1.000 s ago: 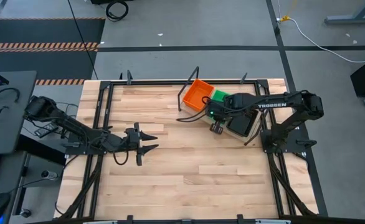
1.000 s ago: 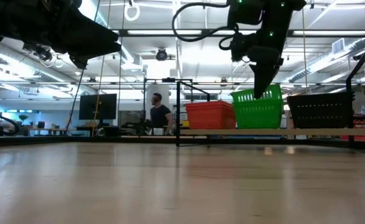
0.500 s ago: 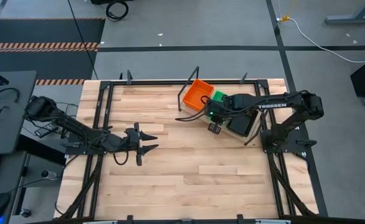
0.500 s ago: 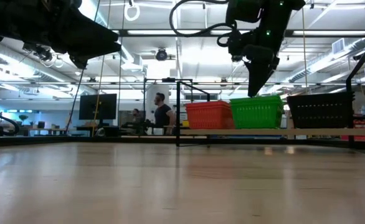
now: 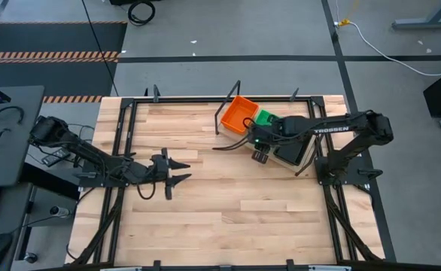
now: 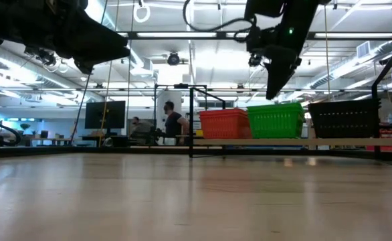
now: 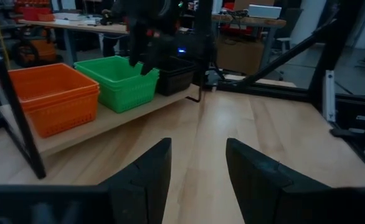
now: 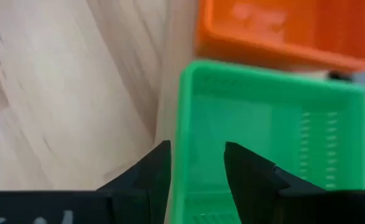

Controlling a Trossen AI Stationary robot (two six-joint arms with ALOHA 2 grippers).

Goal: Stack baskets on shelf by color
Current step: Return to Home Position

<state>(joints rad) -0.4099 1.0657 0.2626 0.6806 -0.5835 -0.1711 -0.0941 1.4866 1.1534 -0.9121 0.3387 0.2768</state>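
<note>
On the pale shelf (image 6: pixel 249 141) at the table's far right, an orange basket (image 6: pixel 225 124), a green basket (image 6: pixel 276 120) and a black basket (image 6: pixel 343 118) stand side by side on their bottoms. My right gripper (image 6: pixel 275 92) hangs open just above the green basket's table-side rim (image 8: pixel 185 124), pointing steeply down, its fingers clear of the rim. In the high view the right arm covers much of the green basket. My left gripper (image 5: pixel 177 170) waits open over the table's left half, pointing toward the shelf.
A black frame post (image 6: pixel 190 120) stands in front of the shelf's left end, and black rails (image 5: pixel 205 99) run round the tabletop. The wide wooden tabletop (image 5: pixel 228 203) lies between the two arms. People stand in the room far behind the table.
My right gripper has opened and let go of the green basket's rim, then risen slightly. The green basket, first lifted and tilted under the fingers, has dropped level onto the shelf between the orange and black baskets.
</note>
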